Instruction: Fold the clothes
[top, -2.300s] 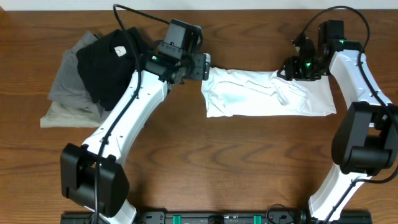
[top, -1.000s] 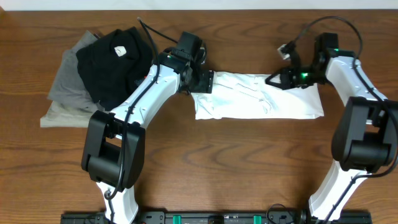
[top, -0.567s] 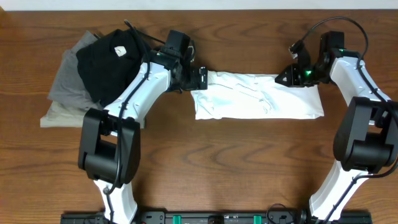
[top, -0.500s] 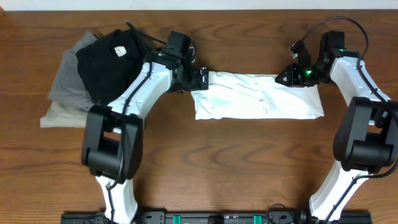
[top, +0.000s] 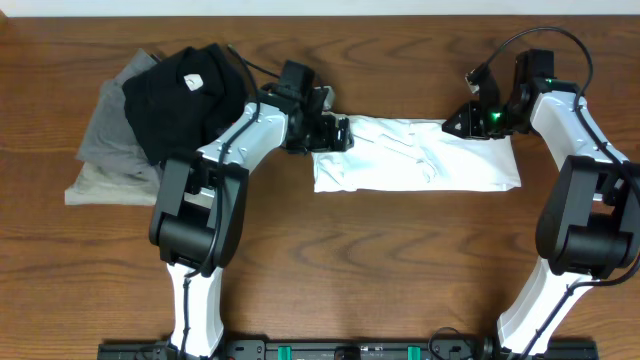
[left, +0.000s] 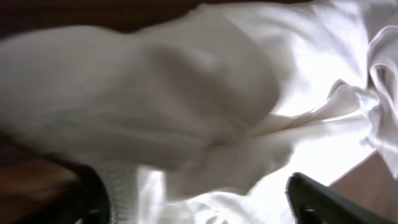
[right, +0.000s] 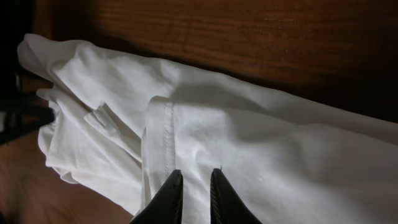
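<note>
The white T-shirt (top: 415, 165) lies as a long band across the far-middle of the table, folded narrow lengthwise, w/ a rumpled ridge near its centre. Chest graphic isn't visible. One end sits at your L gripper (left: 199, 202), the other to the right of your R gripper (right: 196, 186).

L gripper: jaws wide apart, low over the shirt's L end. Cloth bulges up btw the fingers, but nothing is pinched that I can see.
R gripper: fingers nearly together, only a thin slit, poised over the shirt beside a hemmed edge near the band's middle. No cloth shows in the slit, so I read it as holding nothing.

Risks (my judgement):
- Close the L jaws where they stand and you prob. grab several layers at once, b/c the cloth is bunched there. The fold then drags crooked.
- R fingers look too narrow to take the hem as is. Press down w/o opening and you just shove the edge and wrinkle it.
- Lift one end alone and the band may skew, or the centre ridge may flop open.
- Your L arm works close to the black garment (top: 180, 100) piled on the grey garments (top: 105, 150). A wide swing could snag that pile.

Surface: dark wood-grain table (top: 330, 260), smooth-looking, so cloth prob. slides easily. A black rail (top: 330, 350) runs along the near edge. A pale strip shows past the far edge; can't tell what it is.
</note>
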